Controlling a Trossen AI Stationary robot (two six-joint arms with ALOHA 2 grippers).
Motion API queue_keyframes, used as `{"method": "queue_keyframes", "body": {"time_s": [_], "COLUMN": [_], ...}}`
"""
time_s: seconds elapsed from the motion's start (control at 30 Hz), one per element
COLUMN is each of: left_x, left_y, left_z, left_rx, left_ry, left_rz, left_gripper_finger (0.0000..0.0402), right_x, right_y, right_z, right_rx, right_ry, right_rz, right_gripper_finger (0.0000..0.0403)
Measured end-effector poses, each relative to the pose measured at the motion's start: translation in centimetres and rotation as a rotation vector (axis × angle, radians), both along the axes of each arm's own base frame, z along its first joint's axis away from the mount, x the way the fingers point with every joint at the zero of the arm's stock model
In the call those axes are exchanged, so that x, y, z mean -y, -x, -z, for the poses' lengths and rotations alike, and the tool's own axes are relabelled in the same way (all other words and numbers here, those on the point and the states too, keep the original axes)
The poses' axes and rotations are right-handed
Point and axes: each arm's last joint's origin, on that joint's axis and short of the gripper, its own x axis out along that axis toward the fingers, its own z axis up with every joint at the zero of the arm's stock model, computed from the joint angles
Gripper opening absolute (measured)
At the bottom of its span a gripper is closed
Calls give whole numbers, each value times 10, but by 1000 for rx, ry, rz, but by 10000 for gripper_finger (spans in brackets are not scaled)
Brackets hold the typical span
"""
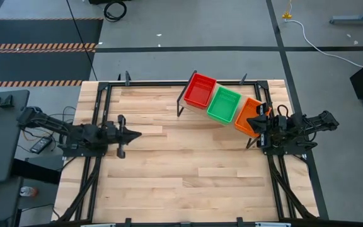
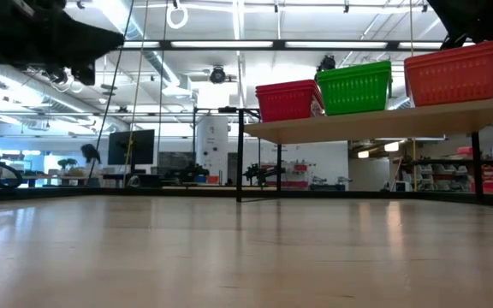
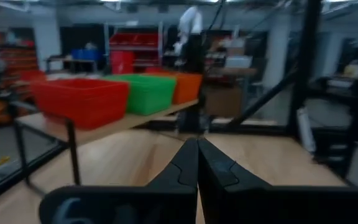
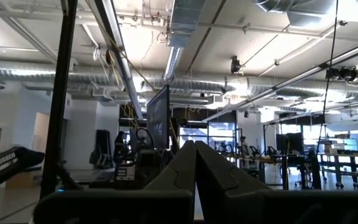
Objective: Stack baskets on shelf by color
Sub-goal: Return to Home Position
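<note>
Left gripper (image 3: 197, 163) fills the near edge of its wrist view, both fingers pressed flat together with nothing between them. High view puts it over the left side of the table (image 1: 169, 176), pointing across toward the shelf (image 2: 375, 120) and well apart from it.

Right gripper (image 4: 195, 163) is closed and empty too, its fingers meeting in a tight seam. Its wrist camera is aimed up at the ceiling pipes. From above, this arm is at the table's right edge with its gripper over the shelf's orange end. Touching the basket there or not is hard to tell from that angle.

Shelf stands on thin black legs at the far right part of the table, set at a slant to the table's edges. Three colour groups sit on it in a row, close side by side:
- red baskets (image 1: 200, 90) at the end toward the table's middle
- green baskets (image 1: 224, 104) in the centre
- orange baskets (image 1: 249, 113) at the end by the right arm

Low view shows all three up on the board, upright.
</note>
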Motion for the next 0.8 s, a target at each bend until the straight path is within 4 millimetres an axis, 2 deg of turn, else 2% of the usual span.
{"method": "queue_keyframes", "body": {"time_s": [0.23,0.3,0.57,0.8], "left_x": [-7,-9,-15,-15], "left_y": [15,17,21,21], "left_z": [7,9,14,13], "left_rx": [-31,8,-10,-4], "left_ry": [10,21,16,14], "left_rz": [111,132,136,131], "left_gripper_finger": [1,1,2,35], "right_x": [0,0,0,0], "right_y": [0,0,0,0], "right_z": [0,0,0,0], "right_rx": [0,0,0,0], "right_ry": [0,0,0,0], "right_rz": [0,0,0,0], "right_gripper_finger": [10,10,11,11]}}
